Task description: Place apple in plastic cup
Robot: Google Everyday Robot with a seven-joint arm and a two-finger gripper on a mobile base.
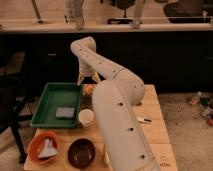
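Observation:
The apple shows as a small orange-red shape at the far side of the wooden table, just right of the green tray. My gripper hangs directly over it at the end of the white arm, which partly hides it. The gripper does not touch the apple. The cream-white plastic cup stands upright nearer the camera, in front of the apple and beside the tray's front right corner.
A green tray with a grey-blue pad lies at the left. An orange bowl and a dark bowl sit at the front. A black marker lies to the right. A dark counter stands behind.

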